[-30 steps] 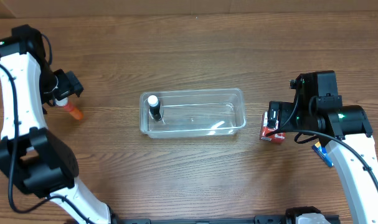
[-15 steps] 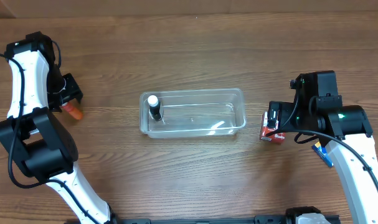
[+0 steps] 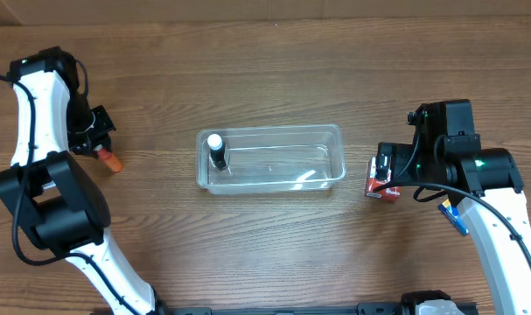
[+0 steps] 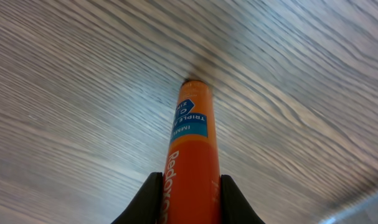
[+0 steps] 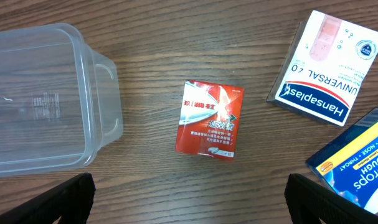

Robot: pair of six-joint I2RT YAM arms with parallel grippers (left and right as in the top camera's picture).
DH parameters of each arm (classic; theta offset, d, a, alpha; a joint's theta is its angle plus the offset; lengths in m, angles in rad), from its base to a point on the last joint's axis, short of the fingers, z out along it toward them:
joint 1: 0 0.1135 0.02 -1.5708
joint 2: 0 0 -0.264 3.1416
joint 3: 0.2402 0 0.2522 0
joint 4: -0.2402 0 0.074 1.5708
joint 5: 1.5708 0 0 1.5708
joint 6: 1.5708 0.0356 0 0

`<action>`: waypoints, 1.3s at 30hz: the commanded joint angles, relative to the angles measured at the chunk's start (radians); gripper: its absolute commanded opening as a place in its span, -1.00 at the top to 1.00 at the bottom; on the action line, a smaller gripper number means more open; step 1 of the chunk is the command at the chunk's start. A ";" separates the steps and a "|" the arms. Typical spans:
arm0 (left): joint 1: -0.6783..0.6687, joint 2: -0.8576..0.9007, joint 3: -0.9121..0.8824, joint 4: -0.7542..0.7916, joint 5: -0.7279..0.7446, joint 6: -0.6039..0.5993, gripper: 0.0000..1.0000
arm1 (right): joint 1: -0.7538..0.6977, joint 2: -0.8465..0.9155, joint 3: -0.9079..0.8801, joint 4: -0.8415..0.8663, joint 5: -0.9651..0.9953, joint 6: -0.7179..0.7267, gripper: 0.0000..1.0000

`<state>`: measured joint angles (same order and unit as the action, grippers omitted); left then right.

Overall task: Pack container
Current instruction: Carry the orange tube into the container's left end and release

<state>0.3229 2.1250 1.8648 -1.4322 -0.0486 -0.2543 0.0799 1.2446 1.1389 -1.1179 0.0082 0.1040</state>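
Observation:
The clear container point(image 3: 270, 158) lies at the middle of the table, and a small dark bottle with a white cap point(image 3: 216, 149) stands in its left end. At the far left, my left gripper point(image 3: 97, 150) is shut on an orange tube point(image 3: 110, 160). In the left wrist view the black fingers point(image 4: 150, 198) press both sides of the tube point(image 4: 193, 143), whose far end touches the wood. My right gripper point(image 5: 189, 199) hangs open above a small red box point(image 5: 209, 119), just right of the container's end point(image 5: 45, 99).
A white Hansaplast box point(image 5: 322, 68) and a blue cough-drops box point(image 5: 357, 165) lie to the right of the red box. In the overhead view the blue box point(image 3: 453, 217) peeks out from under the right arm.
The left gripper has closed from wide open onto the orange tube, and its arm swung slightly. The right arm and the container have not moved.

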 commanded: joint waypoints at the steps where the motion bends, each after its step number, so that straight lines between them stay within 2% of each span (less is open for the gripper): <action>1: -0.089 -0.217 0.011 -0.029 0.071 0.015 0.92 | -0.003 -0.018 0.030 0.005 0.013 0.005 -1.00; 3: -0.195 -0.381 0.011 -0.075 0.076 0.015 0.92 | -0.003 -0.018 0.030 0.005 0.013 0.005 -1.00; 6: -0.370 -0.522 0.011 -0.138 0.088 -0.019 0.92 | -0.003 -0.018 0.030 0.005 0.013 0.005 -1.00; 10: -0.578 -0.541 -0.018 -0.162 0.089 -0.079 0.92 | -0.003 -0.018 0.030 0.005 0.013 0.005 -1.00; 13: -0.658 -0.541 -0.157 -0.070 0.072 -0.138 0.92 | -0.003 -0.018 0.030 0.005 0.013 0.005 -1.00; 18: -0.672 -0.541 -0.413 0.101 0.071 -0.154 0.90 | -0.003 -0.018 0.030 0.005 0.012 0.005 -1.00; 22: -0.670 -0.538 -0.530 0.222 0.047 -0.154 0.80 | -0.003 -0.018 0.030 0.005 0.012 0.005 -1.00; 30: -0.670 -0.401 -0.539 0.311 0.031 -0.150 0.78 | -0.003 -0.018 0.030 0.005 0.012 0.005 -1.00; 36: -0.670 -0.381 -0.527 0.301 0.031 -0.150 0.75 | -0.003 -0.018 0.030 0.005 0.012 0.005 -1.00; 37: -0.670 -0.381 -0.518 0.298 0.031 -0.149 0.55 | -0.003 -0.018 0.030 0.005 0.012 0.005 -1.00; 39: -0.669 -0.381 -0.503 0.295 0.031 -0.134 0.34 | -0.003 -0.018 0.030 0.005 0.012 0.005 -0.99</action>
<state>-0.3466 1.7325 1.3300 -1.1297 -0.0006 -0.3916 0.0799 1.2442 1.1408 -1.1183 0.0086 0.1043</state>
